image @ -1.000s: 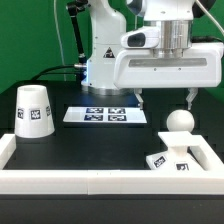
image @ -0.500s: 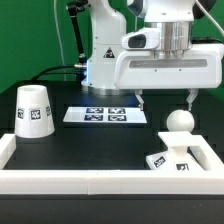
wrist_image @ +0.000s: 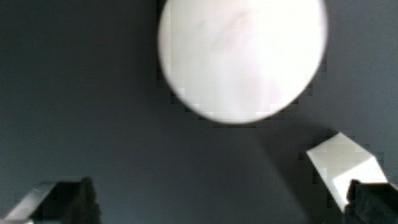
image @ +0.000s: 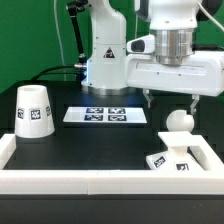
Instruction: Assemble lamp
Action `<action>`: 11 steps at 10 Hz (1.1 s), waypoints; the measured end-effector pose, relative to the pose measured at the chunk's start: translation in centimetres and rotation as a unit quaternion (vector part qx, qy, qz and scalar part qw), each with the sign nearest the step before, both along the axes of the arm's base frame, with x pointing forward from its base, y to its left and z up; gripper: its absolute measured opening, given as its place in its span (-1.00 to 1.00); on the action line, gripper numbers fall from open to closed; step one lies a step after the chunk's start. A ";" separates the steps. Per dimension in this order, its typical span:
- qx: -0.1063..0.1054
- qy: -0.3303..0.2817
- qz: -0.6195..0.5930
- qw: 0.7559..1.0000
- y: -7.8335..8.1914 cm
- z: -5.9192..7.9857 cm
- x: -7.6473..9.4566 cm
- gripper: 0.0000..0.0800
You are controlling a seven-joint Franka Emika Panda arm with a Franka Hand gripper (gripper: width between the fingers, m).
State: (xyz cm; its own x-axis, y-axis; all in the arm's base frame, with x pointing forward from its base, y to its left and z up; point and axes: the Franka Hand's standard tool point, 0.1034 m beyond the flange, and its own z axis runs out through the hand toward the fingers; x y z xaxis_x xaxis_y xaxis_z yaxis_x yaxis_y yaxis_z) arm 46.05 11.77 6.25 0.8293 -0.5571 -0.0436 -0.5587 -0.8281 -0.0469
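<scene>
The white ball-shaped bulb (image: 179, 121) sits on the short post of the flat square base (image: 172, 160) at the exterior view's right, the base tagged. The tapered white shade (image: 34, 111) stands on the black table at the exterior view's left. My gripper (image: 170, 100) hangs open just above and slightly left of the bulb, its fingers (image: 147, 99) apart and holding nothing. In the wrist view the bulb (wrist_image: 242, 55) shows as a large white oval ahead of the dark fingertips (wrist_image: 59, 203), with a corner of the base (wrist_image: 343, 158) beside one finger.
The marker board (image: 97, 115) lies flat at the table's middle back. A white raised rim (image: 100, 180) borders the table's front and sides. The robot's white body (image: 105, 50) stands behind the marker board.
My gripper has shifted toward the exterior view's right, closer over the bulb. The lamp parts have not moved.
</scene>
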 end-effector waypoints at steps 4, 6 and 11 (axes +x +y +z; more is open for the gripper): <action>0.001 -0.015 0.031 0.999 1.3 0.4 0.0 0.75; 0.004 -0.057 0.064 0.996 2.4 0.3 -0.5 0.75; 0.002 -0.065 0.084 0.994 2.1 -0.4 -0.7 0.75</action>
